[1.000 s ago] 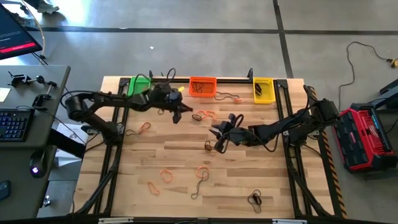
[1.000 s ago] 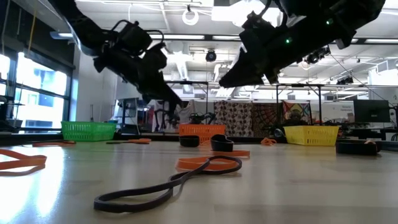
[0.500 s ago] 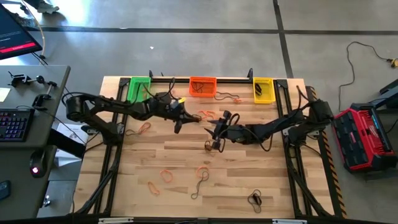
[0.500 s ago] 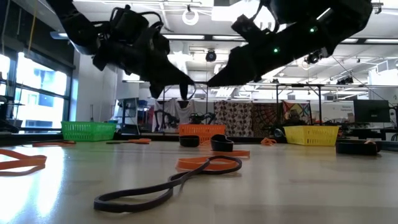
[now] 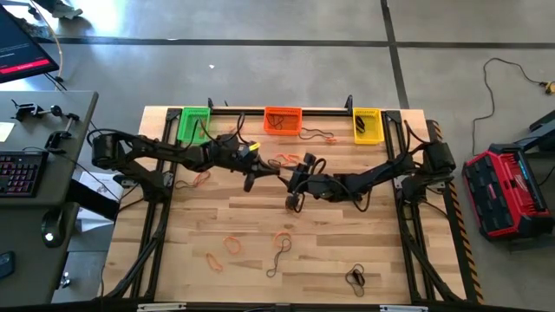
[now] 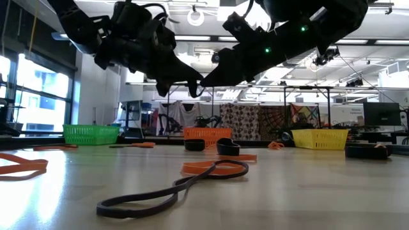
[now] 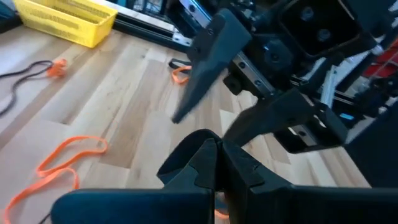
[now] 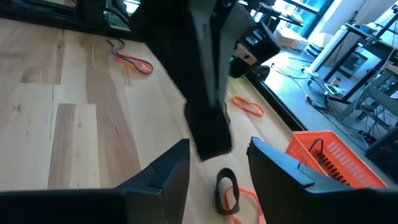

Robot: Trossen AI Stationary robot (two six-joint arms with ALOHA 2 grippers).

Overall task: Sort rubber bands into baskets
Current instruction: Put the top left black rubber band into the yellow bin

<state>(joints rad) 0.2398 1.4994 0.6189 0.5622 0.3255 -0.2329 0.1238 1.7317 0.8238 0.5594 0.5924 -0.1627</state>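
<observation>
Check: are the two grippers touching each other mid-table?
Cannot tell. In the low view the left gripper and right gripper tips overlap as dark shapes; the high view shows no clear gap either.

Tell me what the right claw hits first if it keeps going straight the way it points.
Most likely the left claw, which hangs close ahead of the open right claw, tips nearly meeting above the table. Depth is hard to judge.

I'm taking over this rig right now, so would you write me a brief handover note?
Left gripper: shut, raised mid-table; whether it holds a band can't be seen.
Right gripper: open, raised, facing the left one closely.
Green basket, orange basket and yellow basket line the far edge.
Done: the orange basket shows a dark band inside.
Left: many rubber bands lie loose on the table.
</observation>
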